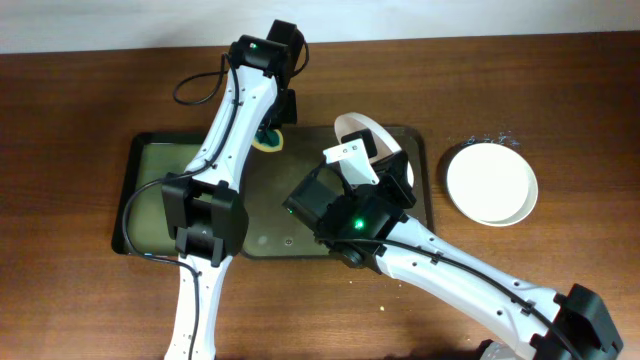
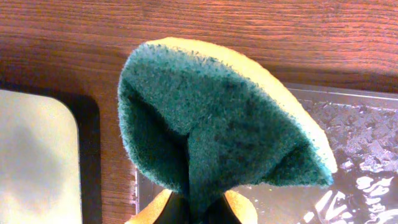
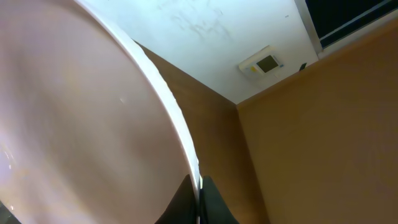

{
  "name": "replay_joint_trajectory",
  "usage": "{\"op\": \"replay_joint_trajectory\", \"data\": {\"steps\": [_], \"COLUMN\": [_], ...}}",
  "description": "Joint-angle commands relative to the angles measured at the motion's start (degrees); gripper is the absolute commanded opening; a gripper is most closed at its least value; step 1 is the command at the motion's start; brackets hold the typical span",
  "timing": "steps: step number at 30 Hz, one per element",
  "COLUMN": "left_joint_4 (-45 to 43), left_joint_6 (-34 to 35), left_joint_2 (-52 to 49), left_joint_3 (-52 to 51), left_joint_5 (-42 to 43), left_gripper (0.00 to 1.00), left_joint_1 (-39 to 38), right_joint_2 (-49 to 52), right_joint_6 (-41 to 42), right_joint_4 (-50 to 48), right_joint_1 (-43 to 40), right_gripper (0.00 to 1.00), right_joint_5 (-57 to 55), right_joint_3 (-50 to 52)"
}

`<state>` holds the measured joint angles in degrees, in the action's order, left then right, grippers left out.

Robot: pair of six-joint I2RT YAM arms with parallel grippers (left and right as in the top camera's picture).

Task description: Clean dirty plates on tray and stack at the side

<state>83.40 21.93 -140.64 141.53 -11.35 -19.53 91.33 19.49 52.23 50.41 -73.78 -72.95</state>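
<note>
A white plate [image 3: 74, 124] fills the right wrist view, its rim running down into the right gripper [image 3: 200, 208], whose fingers are clamped on that edge. From overhead the plate is held tipped up, not flat, above the far half of the tray [image 1: 262, 212]; which face turns toward the cleaning tool is hard to tell from that angle. Just to the plate's left, near but apart, the left gripper [image 2: 194, 213] is pinched on a folded sponge [image 2: 217, 118], green scrub side outward and yellow backing behind, over the tray's far left corner. Next the right arm lays the plate down in the tray, while the left arm stays still. Well to the right, on the table [image 1: 560, 90], sits the white stack [image 1: 490, 183]; a smaller tray [image 1: 150, 190] lies to the left of the big one.
</note>
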Motion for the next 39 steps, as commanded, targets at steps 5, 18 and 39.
{"op": "replay_joint_trajectory", "data": {"steps": [5, 18, 39], "left_joint_4": [0.22, 0.28, 0.98], "left_joint_6": [-0.15, -0.15, -0.15], "left_joint_2": [0.48, 0.48, 0.48], "left_joint_3": [-0.13, -0.13, -0.13], "left_joint_5": [0.02, 0.02, 0.02], "left_gripper": [0.00, 0.00, 0.00], "left_joint_1": [0.11, 0.11, 0.11], "right_joint_2": [-1.07, -1.07, 13.99], "right_joint_6": [0.98, 16.22, 18.73], "right_joint_4": [-0.13, 0.74, -9.99], "right_joint_1": [0.20, -12.02, -21.24], "right_gripper": [0.04, 0.04, 0.04], "right_joint_5": [-2.56, 41.66, 79.34], "right_joint_3": [-0.11, -0.11, 1.70]}}
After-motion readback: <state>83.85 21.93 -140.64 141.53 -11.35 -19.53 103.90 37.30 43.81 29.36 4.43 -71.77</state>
